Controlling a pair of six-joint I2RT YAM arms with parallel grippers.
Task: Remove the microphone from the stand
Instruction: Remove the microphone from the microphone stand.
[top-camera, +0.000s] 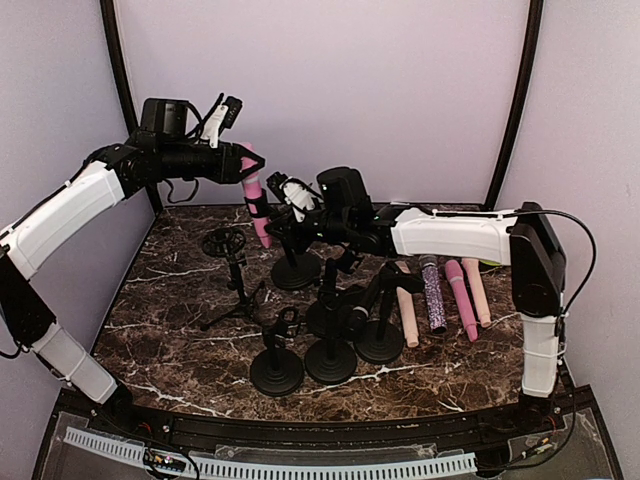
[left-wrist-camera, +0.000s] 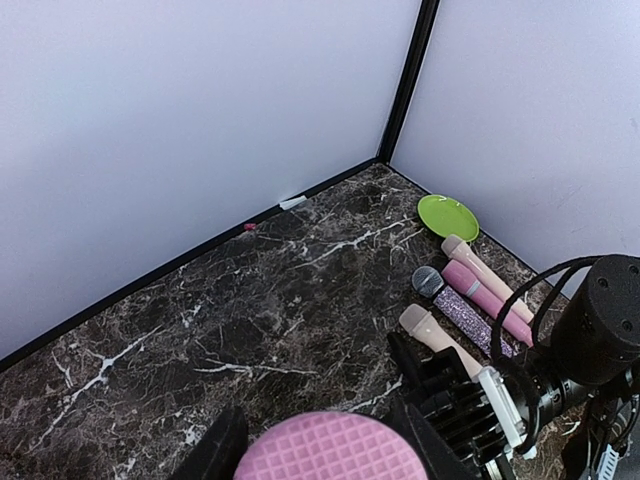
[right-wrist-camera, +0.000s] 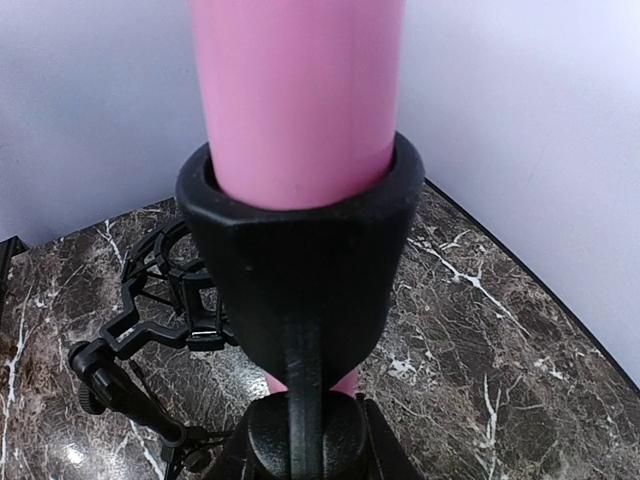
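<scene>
Your desk (top-camera: 180, 300) is a dark brown marble-look slab with white veins. In the middle of the top view, several black round-base microphone stands (top-camera: 277, 372) crowd close together. A tripod stand (top-camera: 235, 295) carrying a shock mount sits just left of them. At centre right, four loose microphones lie side by side: a beige microphone (top-camera: 407, 318), a glittery purple microphone (top-camera: 434, 300), a pink microphone (top-camera: 462, 300) and a pale pink microphone (top-camera: 477, 292). A green plate (left-wrist-camera: 447, 216) rests by the right wall.
</scene>
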